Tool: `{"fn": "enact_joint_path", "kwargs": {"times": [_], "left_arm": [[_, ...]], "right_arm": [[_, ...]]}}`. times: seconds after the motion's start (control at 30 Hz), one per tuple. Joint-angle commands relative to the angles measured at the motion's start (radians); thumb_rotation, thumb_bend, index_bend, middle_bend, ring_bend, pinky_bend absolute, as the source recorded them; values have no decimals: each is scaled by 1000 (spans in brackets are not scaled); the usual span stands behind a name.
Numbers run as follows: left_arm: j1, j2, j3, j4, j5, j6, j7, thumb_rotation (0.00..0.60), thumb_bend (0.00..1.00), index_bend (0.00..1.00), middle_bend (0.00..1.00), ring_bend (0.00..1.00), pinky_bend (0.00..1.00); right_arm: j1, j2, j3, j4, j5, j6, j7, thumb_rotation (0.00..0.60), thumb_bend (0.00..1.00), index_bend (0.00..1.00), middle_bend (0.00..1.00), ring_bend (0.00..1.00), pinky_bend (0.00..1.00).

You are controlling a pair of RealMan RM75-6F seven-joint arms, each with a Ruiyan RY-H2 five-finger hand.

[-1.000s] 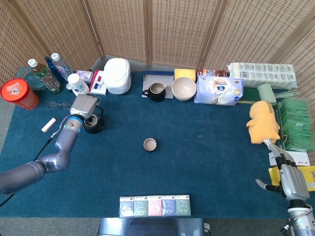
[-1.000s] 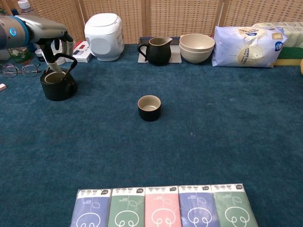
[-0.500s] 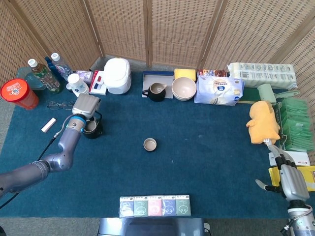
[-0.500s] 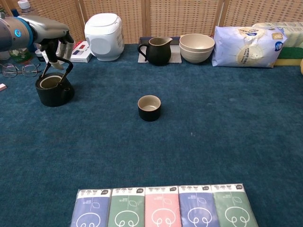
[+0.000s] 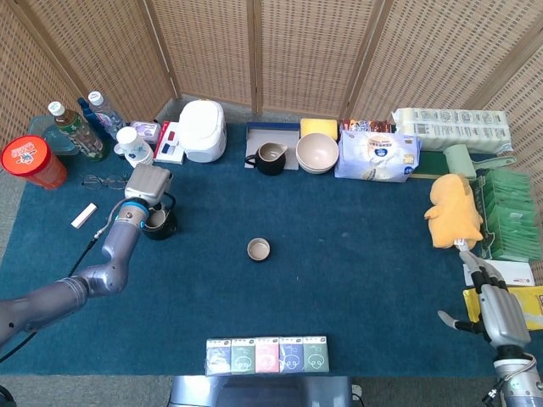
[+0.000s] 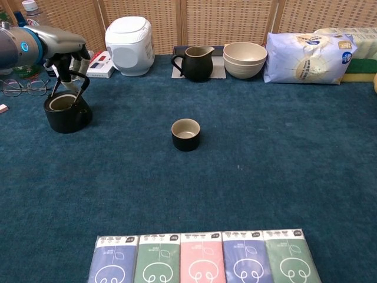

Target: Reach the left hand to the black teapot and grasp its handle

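My left hand (image 6: 69, 62) sits at the squat black teapot with the arched wire handle (image 6: 66, 111), fingers pointing down around the top of that arch. From the chest view the fingers appear to be curled about the handle, but the hand's own bulk hides the contact — I cannot tell whether they are closed on it or only bracketing it. The head view shows the pot largely in sight beside the hand, which hides part of the handle, so it settles nothing.

The teapot stands upright on the dark blue cloth-covered table (image 6: 265, 177), near its far left corner, with no lid on.

Risks as I judge them:
- The handle is thin and arched; if the fingers close off-centre, the pot may swing or tip on lifting.
- If the fingers are only beside the wire, closing could push the handle over and drag the pot along the cloth.
- A pair of dark-framed spectacles (image 6: 23, 86) lies just beside the pot toward the left edge, and a white rounded rice cooker (image 6: 129, 37) stands near at the back edge — a sideways jerk of the arm could strike either.

The small black tea cup with a pale interior (image 6: 186, 134) stands well apart at the table's middle. My right hand (image 5: 495, 309) rests near the right edge, fingers apart, holding nothing.
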Motion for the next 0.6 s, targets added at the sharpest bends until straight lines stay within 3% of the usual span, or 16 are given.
{"fn": "enact_joint_path", "kwargs": {"times": [0.03, 0.17, 0.37, 0.5, 0.6], "left_arm": [[1, 8, 1, -10, -7, 11, 5, 600, 225, 618, 654, 587, 759], [5, 19, 3, -26, -20, 30, 16, 600, 302, 730, 767, 702, 853], [11, 42, 1, -79, -18, 55, 16, 600, 323, 769, 809, 745, 870], [24, 89, -7, -174, 44, 92, -16, 600, 325, 778, 817, 748, 871], [44, 163, -6, -289, 163, 137, -56, 600, 325, 780, 817, 747, 872]], "right_arm": [[0, 2, -2, -1, -4, -1, 4, 600, 0, 0, 0, 0, 0], [0, 4, -4, -1, -8, -4, 10, 600, 0, 0, 0, 0, 0], [1, 6, -6, 0, -13, -6, 17, 600, 0, 0, 0, 0, 0], [1, 6, -7, 0, -17, -6, 19, 600, 0, 0, 0, 0, 0], [2, 7, -10, -3, -23, -8, 19, 600, 0, 0, 0, 0, 0]]}}
